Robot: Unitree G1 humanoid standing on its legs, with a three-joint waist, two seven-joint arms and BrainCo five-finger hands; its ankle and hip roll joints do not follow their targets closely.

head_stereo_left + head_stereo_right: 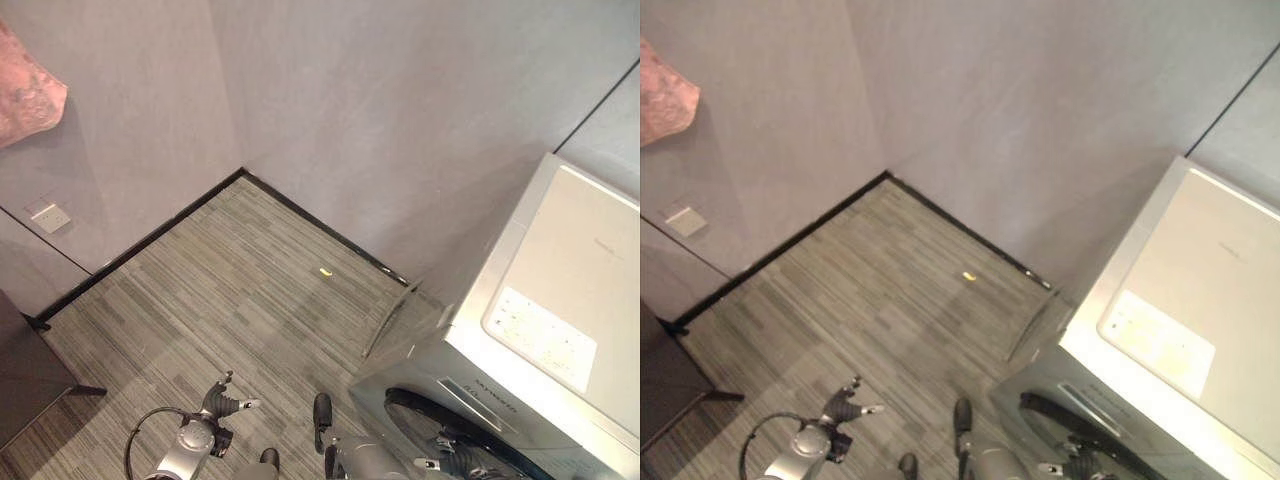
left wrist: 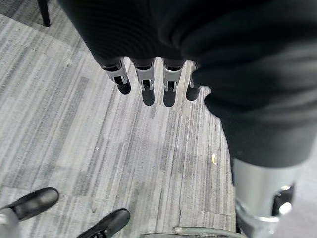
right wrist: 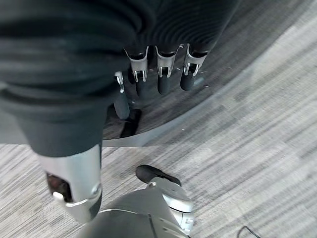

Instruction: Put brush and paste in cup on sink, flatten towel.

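The robot looks down into a corner of a room with plain grey walls and a floor of grey striped carpet, edged by a dark skirting strip. High on the left wall hangs a pink towel, crumpled rather than flat, with a pale wall socket below it. A small yellow scrap lies on the carpet near the corner. At the right stands a silver washing machine, its pale top bearing a white label and its dark round door facing the robot. A dark piece of furniture sits at the left edge.

The left hand hangs low over the carpet, close to the bottom of the head view, well apart from the towel. In its wrist view its fingers hang straight in a row, relaxed, side by side with small gaps, holding nothing, with bare carpet and the yellow scrap beyond them.

The right hand hangs just in front of the washing machine's door. Its fingers are likewise straight and relaxed, slightly apart, holding nothing; the glossy dark door curves past their tips, though whether they touch it cannot be told.
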